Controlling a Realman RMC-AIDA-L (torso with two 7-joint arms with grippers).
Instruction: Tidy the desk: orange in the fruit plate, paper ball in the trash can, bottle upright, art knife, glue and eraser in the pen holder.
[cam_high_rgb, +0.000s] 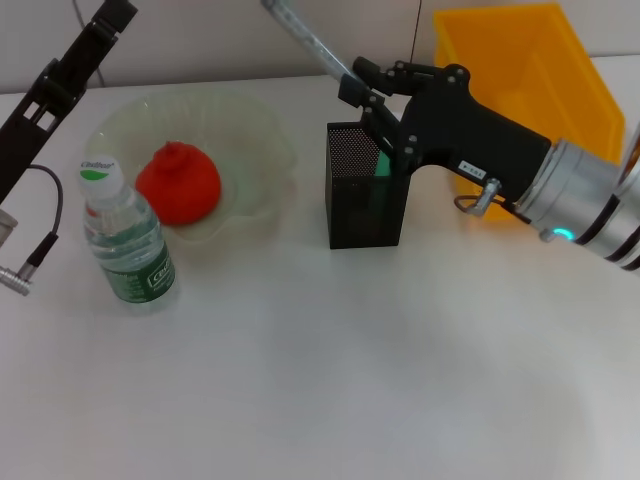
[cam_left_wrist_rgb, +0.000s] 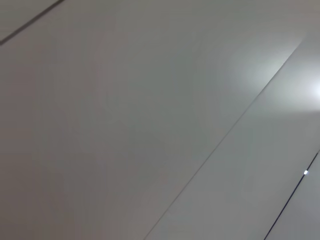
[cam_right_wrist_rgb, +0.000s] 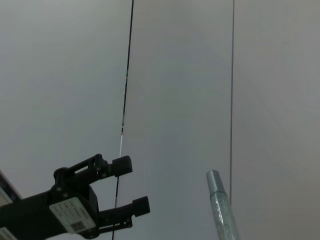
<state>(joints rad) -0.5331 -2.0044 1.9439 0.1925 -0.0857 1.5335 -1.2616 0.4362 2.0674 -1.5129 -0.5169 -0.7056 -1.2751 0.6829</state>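
Head view: my right gripper (cam_high_rgb: 372, 92), black, matte, over rim of tall square black mesh pen holder (cam_high_rgb: 366, 200); fingers closed on long grey metallic stick. Green stick stands in holder. Squat red-orange puckered orange (cam_high_rgb: 178, 183) sits in pale green ribbed glass fruit plate (cam_high_rgb: 255, 140). Small clear plastic bottle (cam_high_rgb: 125, 238), green label, white cap, upright beside plate. Bright yellow plastic trash can (cam_high_rgb: 530, 70) behind my right arm. My left gripper (cam_high_rgb: 55, 85) raised at far left, fingers unreadable.

Left wrist view: blank grey panels only.

Right wrist view: my left gripper seen far off, fingers spread; grey stick tip.
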